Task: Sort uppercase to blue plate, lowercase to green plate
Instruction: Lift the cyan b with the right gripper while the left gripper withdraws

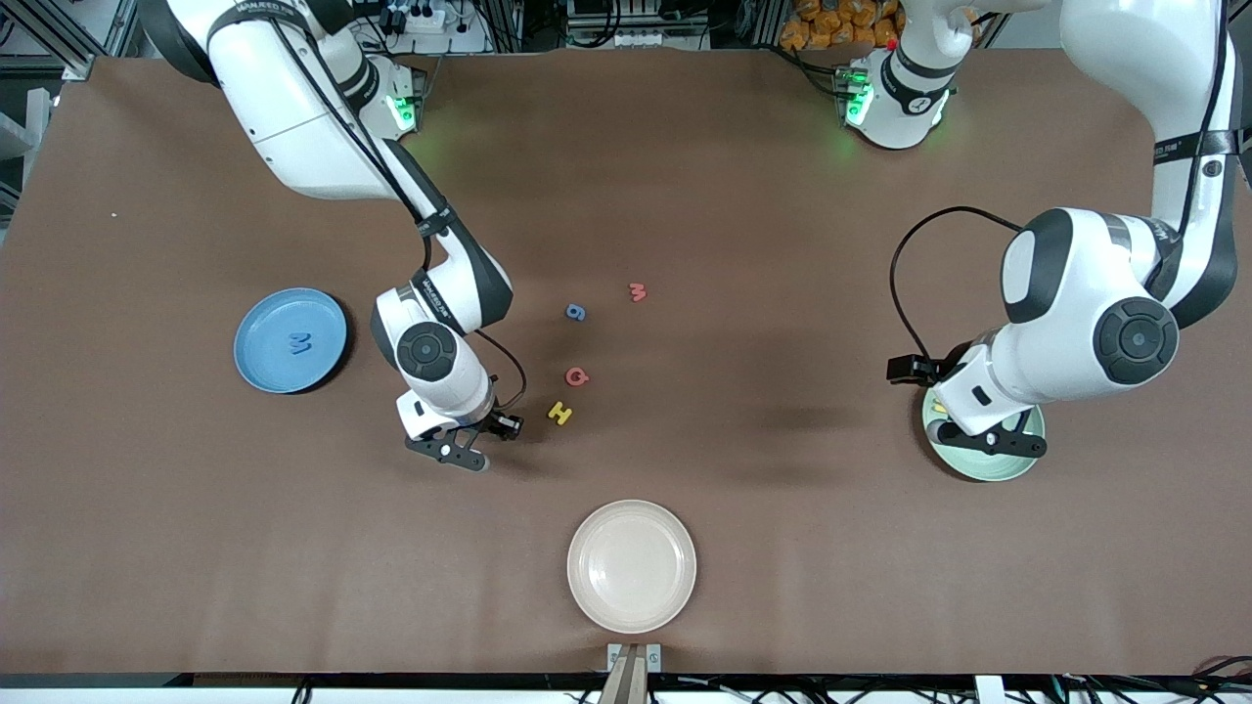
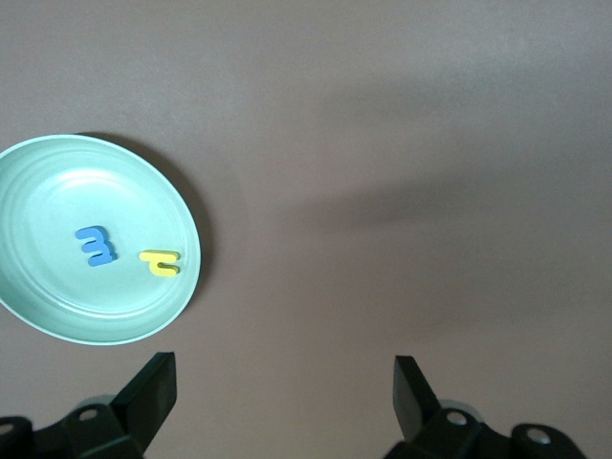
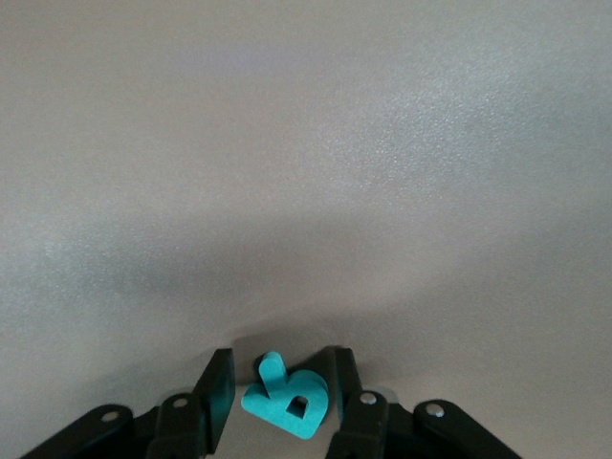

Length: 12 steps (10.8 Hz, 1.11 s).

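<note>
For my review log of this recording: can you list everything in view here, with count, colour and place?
Blue plate: one, medium blue, toward the right arm's end of the table; holds one blue M.
Green plate: one, pale green, toward the left arm's end; holds a blue m and a yellow hooked letter.
Beige plate: one, cream, nearest the front camera.
Loose letters mid-table: red w/m, blue g, red Q, yellow H.
Teal R: one, tilted between the right gripper's fingers.
Table: brown.
Right gripper: low over the table beside the H, closing on the R.
Left gripper: open, over the green plate.
</note>
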### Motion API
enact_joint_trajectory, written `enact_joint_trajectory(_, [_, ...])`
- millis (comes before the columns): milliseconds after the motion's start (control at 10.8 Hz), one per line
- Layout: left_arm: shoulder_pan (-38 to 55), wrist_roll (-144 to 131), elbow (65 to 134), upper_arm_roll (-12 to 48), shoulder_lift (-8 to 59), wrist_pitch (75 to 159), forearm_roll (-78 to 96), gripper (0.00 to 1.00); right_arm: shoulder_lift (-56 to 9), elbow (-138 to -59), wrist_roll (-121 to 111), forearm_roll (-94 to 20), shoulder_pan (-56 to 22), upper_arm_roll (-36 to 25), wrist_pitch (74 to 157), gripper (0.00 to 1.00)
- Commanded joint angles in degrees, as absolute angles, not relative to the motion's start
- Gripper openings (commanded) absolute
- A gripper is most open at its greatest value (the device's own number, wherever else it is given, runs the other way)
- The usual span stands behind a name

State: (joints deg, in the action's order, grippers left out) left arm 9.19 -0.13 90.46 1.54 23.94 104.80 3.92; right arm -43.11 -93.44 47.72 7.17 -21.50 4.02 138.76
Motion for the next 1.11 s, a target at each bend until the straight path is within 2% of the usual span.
enact_joint_trajectory(0, [8.96, -1.32, 91.32, 2.02, 23.03, 104.41, 2.64, 1.00, -43.86, -92.81, 47.29, 7.73, -21.97, 3.87, 138.96, 0.50])
enact_joint_trajectory(463, [8.96, -1.32, 91.32, 2.02, 23.03, 104.41, 2.55, 1.00, -43.60, -93.69, 47.11, 7.91, -21.97, 3.87, 138.52, 0.50])
enact_joint_trajectory(555, [8.96, -1.41, 91.32, 2.02, 23.03, 104.41, 2.55, 1.00, -43.51, -93.69, 47.02, 7.91, -21.97, 3.87, 138.52, 0.45])
enact_joint_trajectory(740, [8.96, -1.41, 91.32, 2.02, 23.03, 104.41, 2.55, 1.00, -43.42, -93.69, 46.15, 7.82, -21.89, 3.87, 138.34, 0.30])
enact_joint_trajectory(1018, [9.05, -1.32, 91.32, 2.02, 23.03, 104.41, 2.55, 1.00, -43.42, -93.69, 45.88, 7.56, -21.71, 3.95, 138.16, 0.23])
